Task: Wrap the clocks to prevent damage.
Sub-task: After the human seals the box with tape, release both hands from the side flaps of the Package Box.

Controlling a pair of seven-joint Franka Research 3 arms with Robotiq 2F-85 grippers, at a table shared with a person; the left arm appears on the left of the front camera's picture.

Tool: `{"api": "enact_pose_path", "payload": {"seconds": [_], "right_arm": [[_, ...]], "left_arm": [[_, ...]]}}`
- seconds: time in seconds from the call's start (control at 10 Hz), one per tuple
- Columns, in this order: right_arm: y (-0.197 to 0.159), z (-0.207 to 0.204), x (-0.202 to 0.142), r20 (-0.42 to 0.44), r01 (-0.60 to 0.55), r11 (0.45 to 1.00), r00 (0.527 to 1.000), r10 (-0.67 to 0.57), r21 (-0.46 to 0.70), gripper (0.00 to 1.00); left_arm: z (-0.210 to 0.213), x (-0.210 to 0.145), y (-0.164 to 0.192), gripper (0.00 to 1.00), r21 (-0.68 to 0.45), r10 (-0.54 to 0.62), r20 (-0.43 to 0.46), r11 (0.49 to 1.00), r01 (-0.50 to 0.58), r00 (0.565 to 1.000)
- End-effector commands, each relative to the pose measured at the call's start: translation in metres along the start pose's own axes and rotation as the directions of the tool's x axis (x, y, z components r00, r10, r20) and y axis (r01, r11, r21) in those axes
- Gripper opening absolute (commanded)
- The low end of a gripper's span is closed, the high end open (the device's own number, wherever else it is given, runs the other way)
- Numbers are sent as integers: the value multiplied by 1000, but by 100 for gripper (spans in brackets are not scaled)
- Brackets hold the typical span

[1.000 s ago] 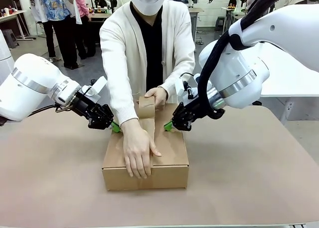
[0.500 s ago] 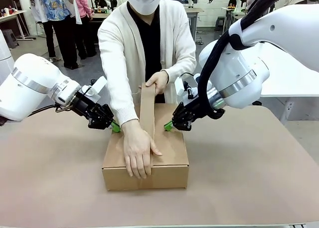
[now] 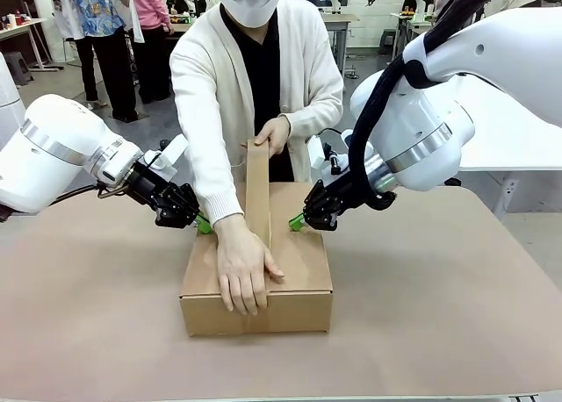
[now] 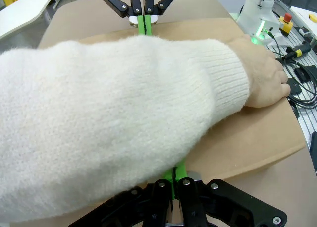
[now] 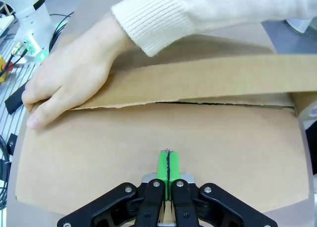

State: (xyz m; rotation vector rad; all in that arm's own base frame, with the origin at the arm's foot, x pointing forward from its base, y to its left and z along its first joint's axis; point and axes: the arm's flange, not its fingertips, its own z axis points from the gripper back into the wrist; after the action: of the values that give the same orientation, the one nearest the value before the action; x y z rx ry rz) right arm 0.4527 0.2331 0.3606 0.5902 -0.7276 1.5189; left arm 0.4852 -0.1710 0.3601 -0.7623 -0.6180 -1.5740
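Clocks: I can't pick them out; the carton [image 3: 263,279] is shut at mid-table, so their axis and heading are unknown to me.
Left claw [image 3: 203,224]: pads pressed together, empty, tip on the carton's left top edge.
Right claw [image 3: 297,220]: pads together, empty, tip on the right top edge.
Person: one hand [image 3: 244,275] flat on the lid, the other hand [image 3: 274,134] pulling a tape strip [image 3: 257,187] up along the seam.

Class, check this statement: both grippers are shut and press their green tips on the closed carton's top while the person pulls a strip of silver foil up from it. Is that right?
Not quite. The strip is brown tape, not silver foil, as the front view shows. The rest stands: the left gripper and right gripper are shut with green tips on the closed carton, and the person's hand pulls the strip up.
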Motion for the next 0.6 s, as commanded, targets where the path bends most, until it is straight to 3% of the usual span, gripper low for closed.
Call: {"api": "enact_pose_path", "payload": {"seconds": [0.0,0.5], "right_arm": [[2,-3,-4,3,12,1000,1000,-12,-1,1],[2,-3,-4,3,12,1000,1000,-12,-1,1]], "left_arm": [[-2,-3,0,1,-1,2,11,1000,-2,1000],[-2,-3,0,1,-1,2,11,1000,-2,1000]]}}
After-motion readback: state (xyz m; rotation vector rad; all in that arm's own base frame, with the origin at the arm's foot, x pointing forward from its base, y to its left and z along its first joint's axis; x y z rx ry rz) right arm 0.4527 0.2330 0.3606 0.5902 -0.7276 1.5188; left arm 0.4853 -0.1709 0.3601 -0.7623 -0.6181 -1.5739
